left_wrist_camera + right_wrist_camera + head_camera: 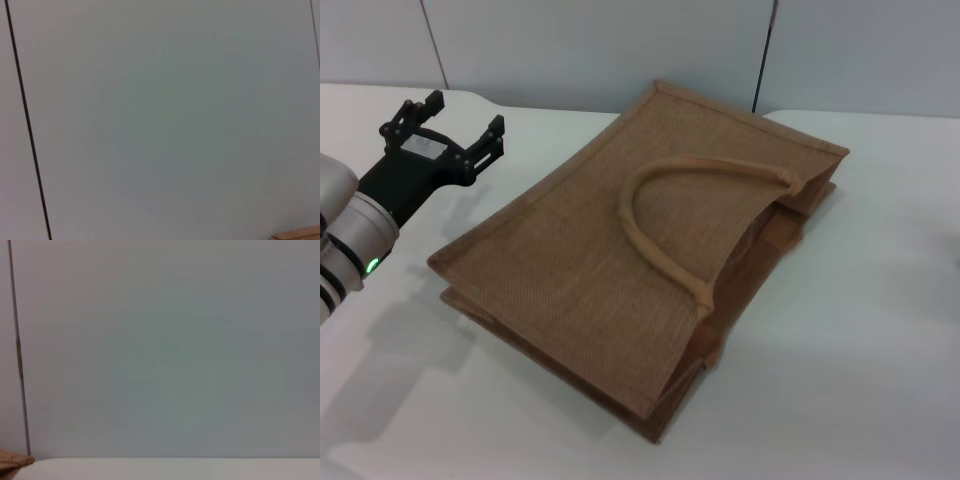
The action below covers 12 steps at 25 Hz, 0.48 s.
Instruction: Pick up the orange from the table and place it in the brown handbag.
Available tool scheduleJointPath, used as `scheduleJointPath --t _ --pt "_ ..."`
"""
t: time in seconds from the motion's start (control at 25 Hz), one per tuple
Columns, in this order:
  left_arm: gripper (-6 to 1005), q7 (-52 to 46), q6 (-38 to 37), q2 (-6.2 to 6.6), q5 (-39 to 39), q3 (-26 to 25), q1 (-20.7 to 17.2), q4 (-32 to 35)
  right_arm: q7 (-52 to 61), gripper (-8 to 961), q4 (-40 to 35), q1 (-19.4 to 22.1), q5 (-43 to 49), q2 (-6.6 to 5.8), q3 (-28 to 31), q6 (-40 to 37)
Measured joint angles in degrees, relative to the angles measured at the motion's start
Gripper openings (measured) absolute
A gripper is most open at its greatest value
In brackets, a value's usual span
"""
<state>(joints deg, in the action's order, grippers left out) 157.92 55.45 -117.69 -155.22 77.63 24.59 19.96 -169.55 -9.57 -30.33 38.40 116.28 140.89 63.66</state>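
A bare test room or lab, going by its plainness: a smooth white desk (880, 330) stands against pale grey wall panels (600, 50) split by thin dark seams, with one flat tan-brown jute handbag (610, 270) lying on it

No text, brand, number or sign can be read anywhere. The pale label plate (421, 146) on the left tool (461, 117) is too small to make out, and the brown handbag (620, 270) carries no legible print.
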Motion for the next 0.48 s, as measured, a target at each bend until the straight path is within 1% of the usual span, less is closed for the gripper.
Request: scheduleJointPath --t 0.24,0.48 --pt "842 0.0 -0.3 0.03 0.0 0.0 0.2 0.0 0.0 865 0.0 -0.2 0.0 0.00 0.0 -0.3" --pt "842 0.0 -0.5 0.11 0.0 0.0 0.5 -0.2 0.0 865 0.0 -0.8 0.0 -0.06 0.0 -2.1"
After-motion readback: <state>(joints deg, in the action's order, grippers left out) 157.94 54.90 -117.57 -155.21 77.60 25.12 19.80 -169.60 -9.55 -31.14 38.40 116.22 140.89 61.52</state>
